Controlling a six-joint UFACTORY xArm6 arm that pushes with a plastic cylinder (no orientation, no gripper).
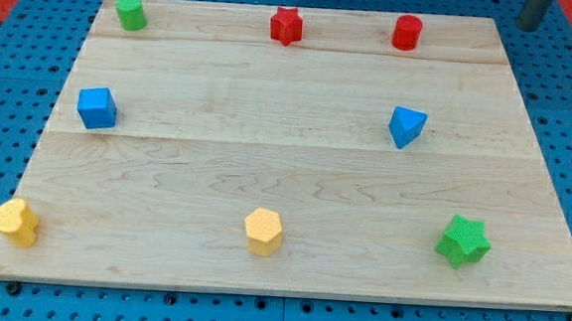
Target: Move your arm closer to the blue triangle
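The blue triangle (407, 125) lies on the wooden board (295, 171) at the view's right, about mid-height. My rod shows only at the view's top right corner, and its visible lower end, my tip (529, 26), sits past the board's top right corner, over the blue pegboard. The tip is far up and to the right of the blue triangle, touching no block.
A blue cube (96, 107) is at the left. A green cylinder (130, 13), a red star (286, 25) and a red cylinder (406, 32) line the top. A yellow block (15, 222), a yellow hexagon (263, 230) and a green star (462, 241) line the bottom.
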